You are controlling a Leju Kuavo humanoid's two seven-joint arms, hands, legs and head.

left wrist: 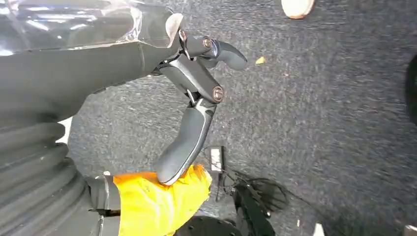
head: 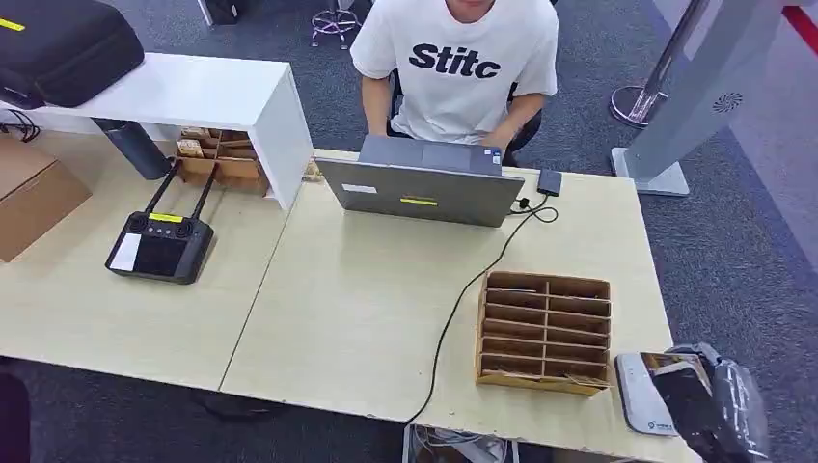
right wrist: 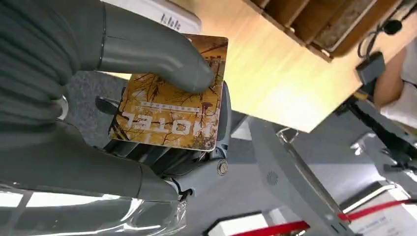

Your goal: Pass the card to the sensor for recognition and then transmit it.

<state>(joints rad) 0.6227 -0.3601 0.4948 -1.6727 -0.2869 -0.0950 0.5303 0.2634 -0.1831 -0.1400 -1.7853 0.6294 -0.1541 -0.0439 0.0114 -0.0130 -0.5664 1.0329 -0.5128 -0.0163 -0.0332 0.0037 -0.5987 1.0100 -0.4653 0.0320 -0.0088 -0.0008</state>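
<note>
My right hand [head: 702,400] is at the table's near right corner, over the white card sensor [head: 639,391]. It holds an orange-brown hotel card [right wrist: 169,105], the thumb [right wrist: 157,51] pressing it against the dark fingers beneath. In the head view the card [head: 668,364] shows at the hand's far edge, above the sensor. The sensor's white edge [right wrist: 162,17] lies just behind the card in the right wrist view. My left hand [left wrist: 194,98] hangs over grey carpet with its fingers apart and nothing in it.
A cardboard slot organiser [head: 545,331] stands left of the sensor. A person in a white shirt [head: 458,68] sits behind a laptop [head: 422,191] across the table. A black cable [head: 463,299] crosses the table. A remote controller [head: 159,246] lies at the left.
</note>
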